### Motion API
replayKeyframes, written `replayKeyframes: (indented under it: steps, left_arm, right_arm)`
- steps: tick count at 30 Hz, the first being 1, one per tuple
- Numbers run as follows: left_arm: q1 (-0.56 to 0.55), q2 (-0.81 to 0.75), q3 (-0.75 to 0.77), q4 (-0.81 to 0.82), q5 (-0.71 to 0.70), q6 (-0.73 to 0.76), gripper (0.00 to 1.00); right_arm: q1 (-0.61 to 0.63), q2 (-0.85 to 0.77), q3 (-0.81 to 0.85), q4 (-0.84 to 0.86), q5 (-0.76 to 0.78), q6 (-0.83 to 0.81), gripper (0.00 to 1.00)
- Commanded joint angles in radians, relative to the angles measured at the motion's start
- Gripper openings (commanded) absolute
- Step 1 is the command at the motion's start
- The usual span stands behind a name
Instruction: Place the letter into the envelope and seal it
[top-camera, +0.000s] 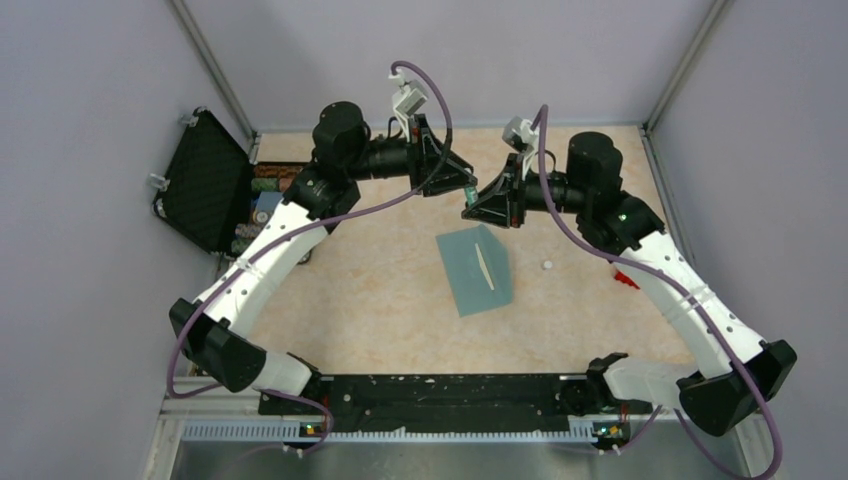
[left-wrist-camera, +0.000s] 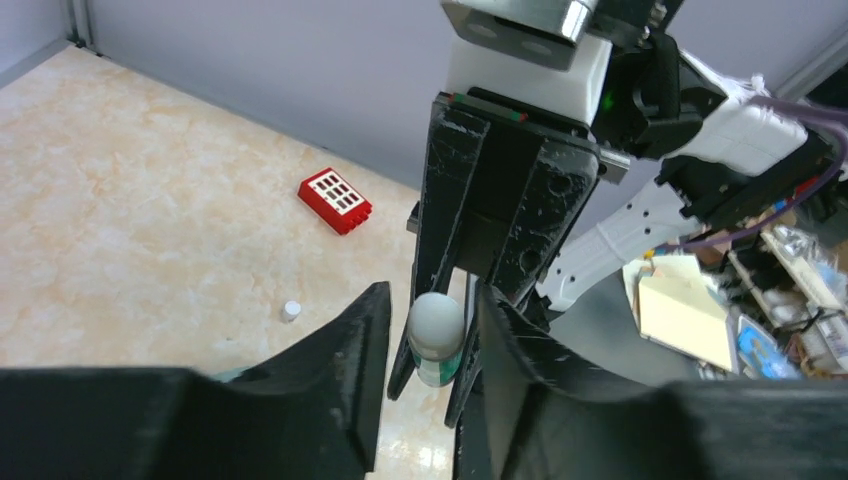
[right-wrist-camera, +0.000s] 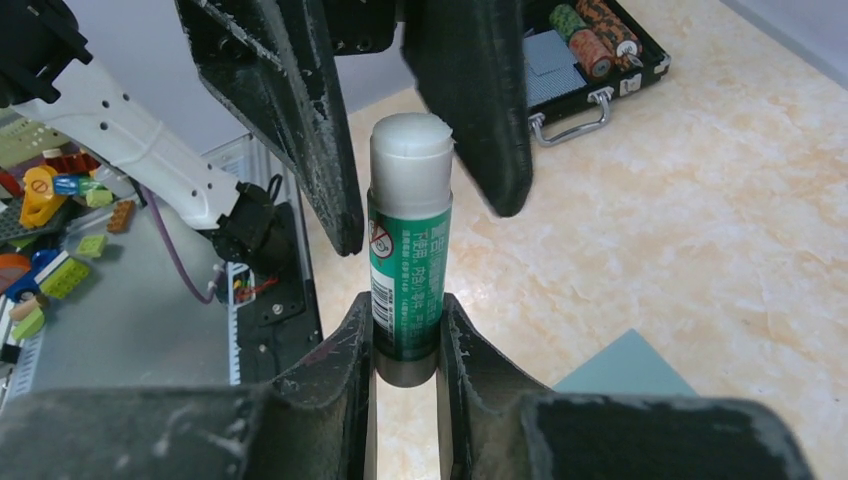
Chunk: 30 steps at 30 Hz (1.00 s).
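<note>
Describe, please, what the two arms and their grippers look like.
The left arm and right arm have white curved links joined by black round joints, each trailed by a purple cable. The left gripper and right gripper are black triangular frames ending in two scuffed black jaws. A small green light glows on the right arm.

We are looking at a left arm (top-camera: 270, 247) and a right arm (top-camera: 690, 300) that are wearing smooth white shells over their long links and bulky black housings at the joints. A purple cable (top-camera: 445, 108) is running along each, and a green light (top-camera: 622, 215) is glowing on the right one. The left pincer (left-wrist-camera: 430, 345) and right pincer (right-wrist-camera: 405, 335) are showing us matte black wedge-shaped fingers flecked with pale scratches, and a white bracket (top-camera: 405, 100) is capping each wrist.
</note>
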Motion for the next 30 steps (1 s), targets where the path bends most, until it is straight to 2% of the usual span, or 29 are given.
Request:
replayKeyframes:
  steps: [1,3,10,17,26,30]
  left_arm:
    - [-0.003,-0.014,0.005,0.088,-0.042,-0.020,0.54]
    - [-0.004,-0.009,-0.002,0.102,-0.034,-0.033,0.57]
    - [-0.022,0.009,-0.007,0.136,-0.057,-0.076,0.56]
    - [-0.025,0.019,-0.013,0.155,-0.096,-0.107,0.52]
    - [-0.019,0.016,-0.043,0.169,-0.119,-0.120,0.48]
    - [-0.008,0.009,-0.054,0.170,-0.131,-0.136,0.43]
  right_arm:
    - [-0.003,-0.002,0.016,0.075,0.015,0.031,0.00]
    - [-0.003,0.003,0.020,0.096,0.023,0.068,0.00]
    - [-0.003,0.024,0.039,0.169,0.085,0.162,0.00]
    - [-0.003,0.048,0.063,0.223,0.063,0.215,0.00]
    - [-0.003,0.052,0.093,0.226,0.114,0.239,0.00]
    - [-0.003,0.044,0.085,0.221,0.125,0.239,0.00]
